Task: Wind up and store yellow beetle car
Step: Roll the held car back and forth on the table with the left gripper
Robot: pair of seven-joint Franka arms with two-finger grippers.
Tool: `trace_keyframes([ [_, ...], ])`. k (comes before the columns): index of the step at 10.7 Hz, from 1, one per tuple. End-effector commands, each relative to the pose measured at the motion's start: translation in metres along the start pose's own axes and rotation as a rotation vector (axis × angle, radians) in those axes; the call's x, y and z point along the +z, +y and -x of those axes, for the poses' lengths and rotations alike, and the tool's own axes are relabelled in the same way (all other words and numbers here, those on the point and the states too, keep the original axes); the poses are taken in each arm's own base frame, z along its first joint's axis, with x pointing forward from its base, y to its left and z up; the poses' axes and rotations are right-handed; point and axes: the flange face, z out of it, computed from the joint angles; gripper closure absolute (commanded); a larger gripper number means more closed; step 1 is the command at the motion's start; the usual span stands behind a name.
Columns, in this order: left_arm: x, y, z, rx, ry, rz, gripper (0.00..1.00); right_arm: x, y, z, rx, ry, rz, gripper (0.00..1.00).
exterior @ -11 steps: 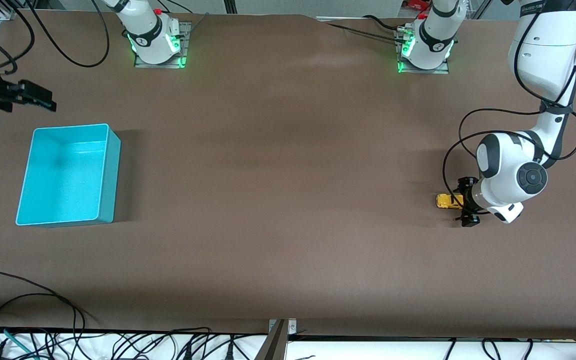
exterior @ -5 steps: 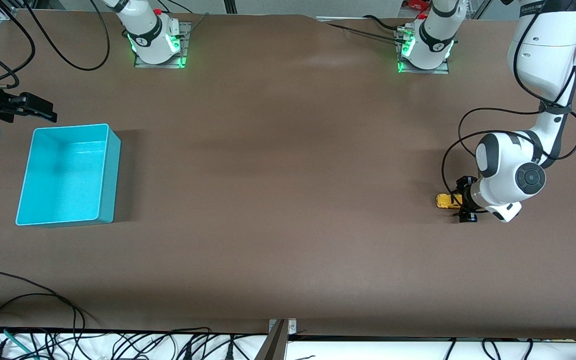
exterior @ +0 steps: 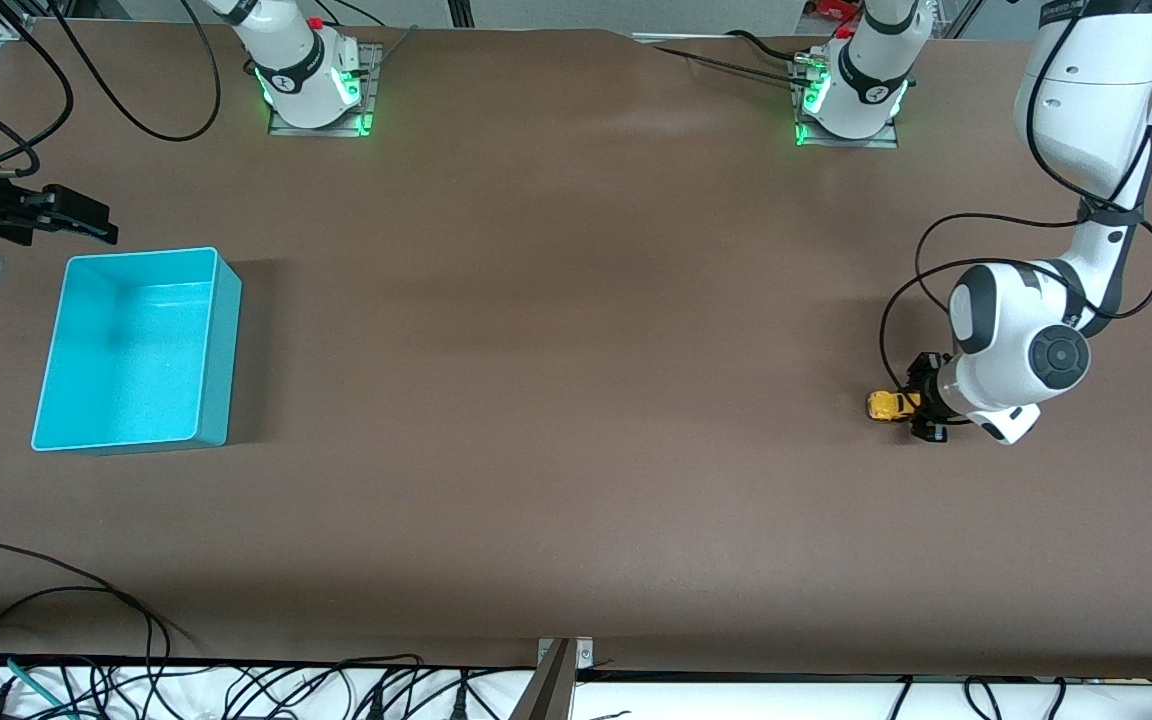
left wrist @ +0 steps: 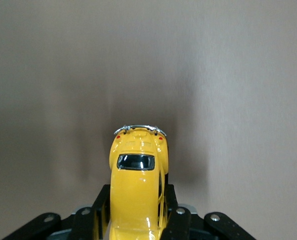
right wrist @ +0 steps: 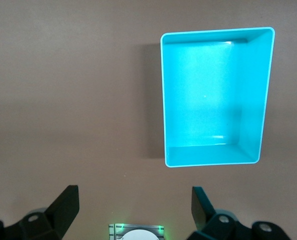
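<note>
The yellow beetle car [exterior: 884, 405] stands on the brown table at the left arm's end. My left gripper [exterior: 921, 407] is shut on it, low at the table. In the left wrist view the car [left wrist: 137, 175] sticks out from between the black fingers [left wrist: 99, 210], which press on both of its sides, and its chrome bumper end points away from the gripper [left wrist: 137, 216]. My right gripper [exterior: 86, 215] hangs open at the right arm's end of the table, beside the turquoise bin [exterior: 222, 340]. Nothing is between its fingers [right wrist: 63, 202] in the right wrist view.
The turquoise bin [right wrist: 251, 95] has nothing in it. The two arm bases [exterior: 314, 85] [exterior: 851, 95] stand along the table's edge farthest from the front camera. Loose cables [exterior: 56, 600] lie at the edge nearest to it.
The left gripper's fingers have closed onto the car's sides, and the car has shifted slightly toward the table's middle. The right gripper has barely moved.
</note>
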Motion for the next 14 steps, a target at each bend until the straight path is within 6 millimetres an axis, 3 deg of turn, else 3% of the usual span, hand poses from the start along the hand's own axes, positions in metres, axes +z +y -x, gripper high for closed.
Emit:
trace_keyframes([
  [1, -0.011, -0.003, 0.044, -0.048, -0.016, -0.017, 1.0, -0.002, -0.003, 0.001, -0.012, -0.006, -0.017, 0.0],
  [3, -0.002, -0.007, 0.076, -0.077, -0.013, -0.032, 1.0, -0.002, -0.004, 0.001, -0.013, -0.007, -0.019, 0.0],
  [6, 0.02, -0.009, 0.08, -0.075, 0.001, -0.064, 1.0, -0.001, -0.004, 0.001, -0.012, -0.009, -0.019, 0.0],
  [8, 0.021, -0.004, 0.065, -0.052, -0.004, -0.058, 1.0, 0.001, -0.004, 0.002, -0.012, -0.019, -0.02, 0.0],
  [14, 0.029, -0.002, -0.014, 0.02, -0.023, -0.064, 1.0, 0.004, -0.005, 0.004, -0.014, -0.045, -0.021, 0.0],
])
